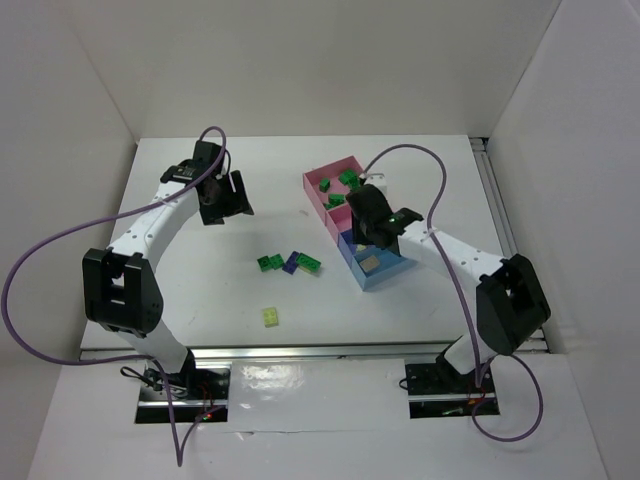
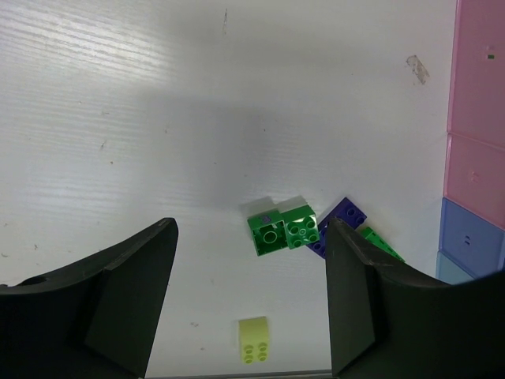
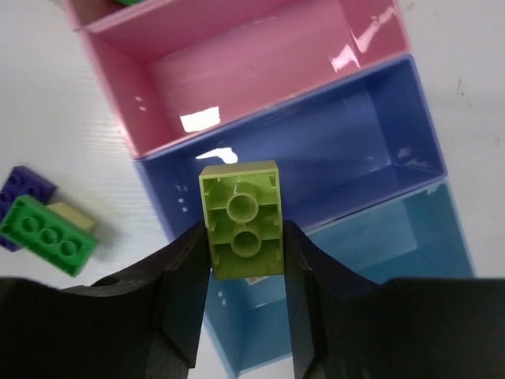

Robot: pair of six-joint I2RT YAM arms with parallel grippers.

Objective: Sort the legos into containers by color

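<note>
Your left gripper hangs wide over the worktop's far-left part; glossy studded green bricks and a purple brick lie mid-worktop. Your right gripper pinches a yellow-green brick, hollow underside showing, above the wall between the smooth periwinkle box and light blue box, toward their left edge. You're at placement: centre over one compartment, then release.

White arms, black joints, purple cables
</note>
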